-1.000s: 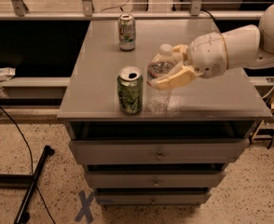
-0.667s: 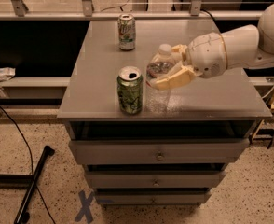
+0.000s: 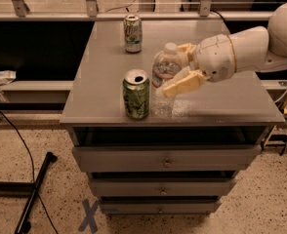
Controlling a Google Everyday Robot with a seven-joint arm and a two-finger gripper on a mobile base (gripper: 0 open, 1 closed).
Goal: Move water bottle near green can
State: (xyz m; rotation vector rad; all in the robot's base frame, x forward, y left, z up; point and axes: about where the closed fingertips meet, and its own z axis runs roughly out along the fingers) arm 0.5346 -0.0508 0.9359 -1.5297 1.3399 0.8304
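Observation:
The water bottle [image 3: 164, 77], clear ribbed plastic with a white cap and a red-and-white label band, stands upright near the front of the grey cabinet top [image 3: 109, 57]. The green can [image 3: 136, 94], dark green with a mottled pattern and an open silver top, stands just left of the bottle, a small gap between them. My gripper [image 3: 179, 67] reaches in from the right, its tan fingers [image 3: 185, 83] on either side of the bottle's upper part, opening to release the bottle.
A paler silver-green can with a logo [image 3: 133, 33] stands at the back of the cabinet top. The cabinet has drawers [image 3: 166, 158] below its front edge. A black stand and cable [image 3: 33, 194] lie on the floor at the left. A rail runs behind.

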